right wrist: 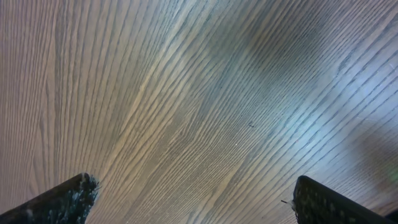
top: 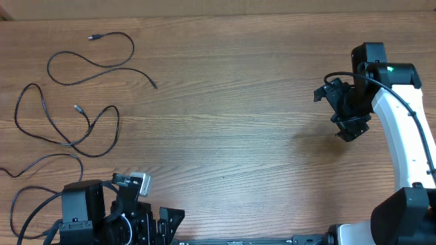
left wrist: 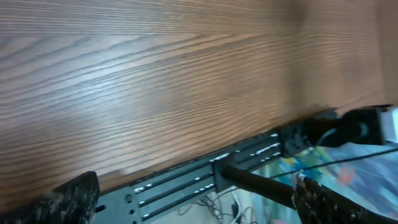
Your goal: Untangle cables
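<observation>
Several thin black cables lie spread in loose loops at the far left of the wooden table [top: 225,116] in the overhead view. One cable [top: 131,51] curls at the top left, with small plugs at both ends. Below it, two looped cables [top: 117,122] cross each other near the left edge. My left gripper [top: 169,219] [left wrist: 199,205] hangs open at the near table edge, right of the cables, with nothing in it. Over bare wood at the far right, my right gripper [top: 332,114] [right wrist: 196,205] is also open and holds nothing. The right wrist view shows no cable.
A metal rail [left wrist: 186,183] runs along the near table edge under the left gripper. Thick black wires [top: 27,204] of the left arm loop at the bottom left corner. The white right arm [top: 402,129] stands along the right side.
</observation>
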